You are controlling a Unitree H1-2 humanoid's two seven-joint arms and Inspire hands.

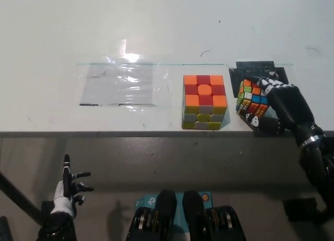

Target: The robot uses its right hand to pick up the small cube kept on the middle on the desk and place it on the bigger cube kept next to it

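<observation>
Surface: white desk (156, 27) seen from steeply above, its near edge running across the picture's middle, grey floor below it.
Markings: clear, shiny taped sheet (119, 84) on the desk's left half; black mat (255, 69) at the right, partly under the right hand.
Bigger cube: bigger cube (204, 101) near the desk's front edge, about centre; top face orange and red, front face grey and yellow-green.
Small cube: small cube (251, 99) just to the right of the bigger cube, a narrow gap between them; tilted, many small coloured tiles facing up and left.
Right hand: black right hand (279, 106) wraps the small cube from the right, fingers over its top and thumb under its front, holding it at the desk's front edge.
Contact with desk: cannot tell whether the small cube rests on the desk or is lifted clear.
Left hand: white left hand (70, 189) rests low at the lower left, below the desk edge, fingers spread and holding nothing.
</observation>
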